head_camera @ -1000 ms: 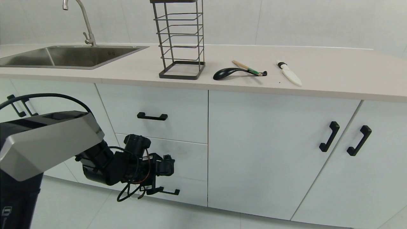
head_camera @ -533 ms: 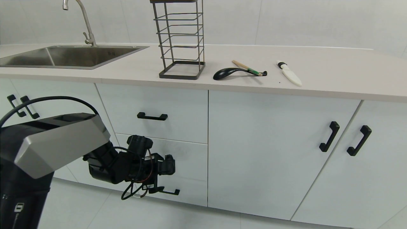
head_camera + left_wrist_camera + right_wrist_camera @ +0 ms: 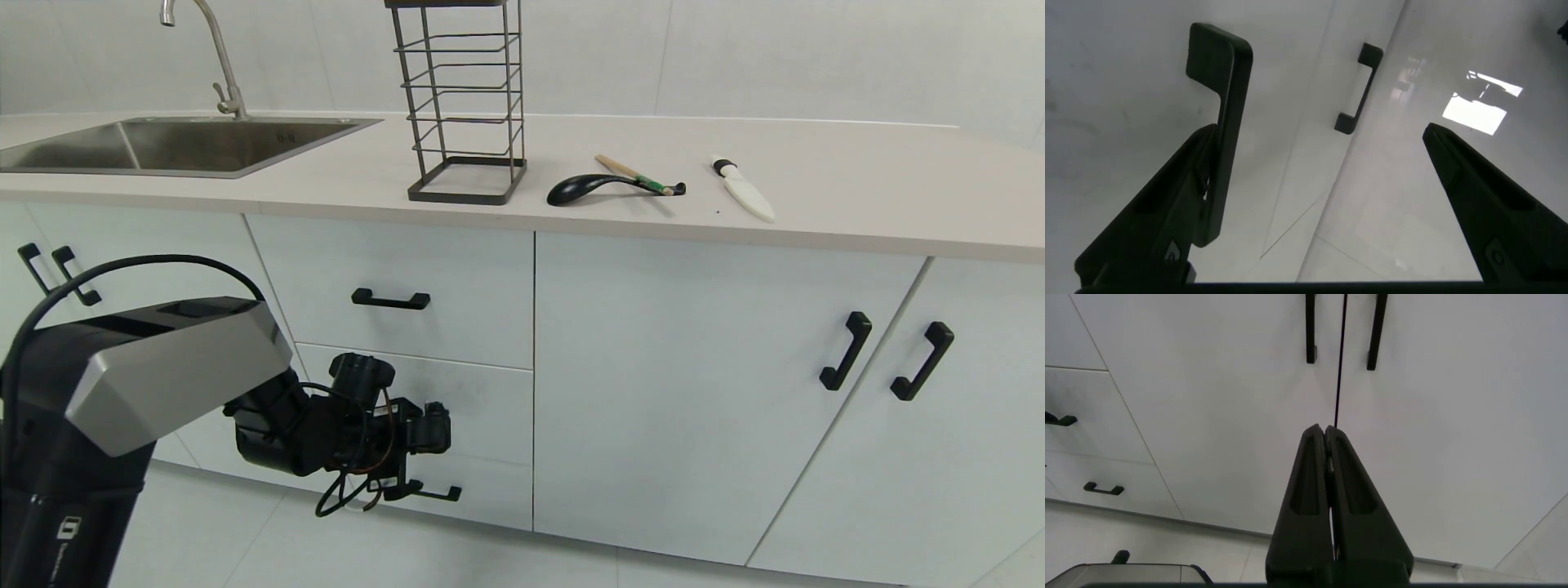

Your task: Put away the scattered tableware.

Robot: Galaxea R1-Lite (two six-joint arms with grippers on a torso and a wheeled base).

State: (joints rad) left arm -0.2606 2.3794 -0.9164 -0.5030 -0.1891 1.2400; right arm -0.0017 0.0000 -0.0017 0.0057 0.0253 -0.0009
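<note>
A black spoon (image 3: 573, 189), a pair of wooden chopsticks (image 3: 635, 174) and a white knife with a black collar (image 3: 744, 193) lie scattered on the pale countertop (image 3: 857, 188). My left gripper (image 3: 402, 488) (image 3: 1319, 139) hangs low in front of the cabinets, open. The middle drawer's black handle (image 3: 431, 492) (image 3: 1221, 122) sits close against one of its fingers (image 3: 1159, 220). My right gripper (image 3: 1327, 478) is shut on nothing and faces the white cabinet doors (image 3: 1437, 457).
A tall black wire rack (image 3: 465, 106) stands on the counter left of the spoon. A steel sink (image 3: 175, 143) with a faucet (image 3: 219, 57) lies at far left. The upper drawer handle (image 3: 390, 300) and two door handles (image 3: 847, 349) (image 3: 922, 361) jut from the cabinet fronts.
My left arm's elbow has swung a little to the right, while its gripper has stayed by the middle drawer handle. The tableware has not moved.
</note>
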